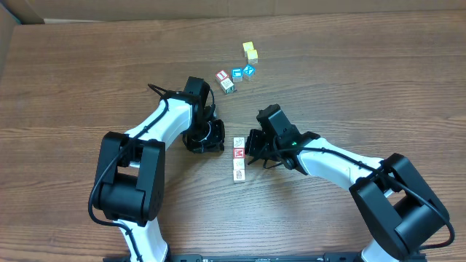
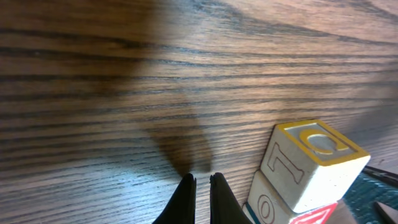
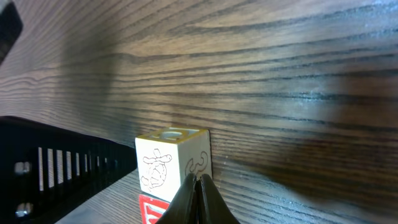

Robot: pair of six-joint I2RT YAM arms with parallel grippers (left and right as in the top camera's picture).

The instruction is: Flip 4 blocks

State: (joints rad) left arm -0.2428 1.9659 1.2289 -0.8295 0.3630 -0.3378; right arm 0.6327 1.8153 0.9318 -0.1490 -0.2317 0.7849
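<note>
Wood-grain desk (image 1: 87,87) fills every view, with cardboard along its far edge. Both tools are closed on nothing. The left tool (image 2: 202,185) has its fingers pressed nearly together over bare wood. The right tool (image 3: 198,185) has its tips drawn to a point.

The blocks I'd work first stand in a short row (image 1: 238,156) between the two tools. Its long axis runs away from the robot's base, and the M block (image 1: 238,153) sits partway along it.

The row lies to the right of the left tool, near but clearly apart. It lies to the left of the right tool, whose tips sit just beside the yellow-edged block (image 3: 173,163) at one end. I cannot tell whether they touch.

I judge the right arm the nearer. A sideways push across the row's long axis should tip a block.

More blocks (image 1: 234,76) lie clustered farther back, near two yellow cubes (image 1: 250,52) and well apart from both tools.
</note>
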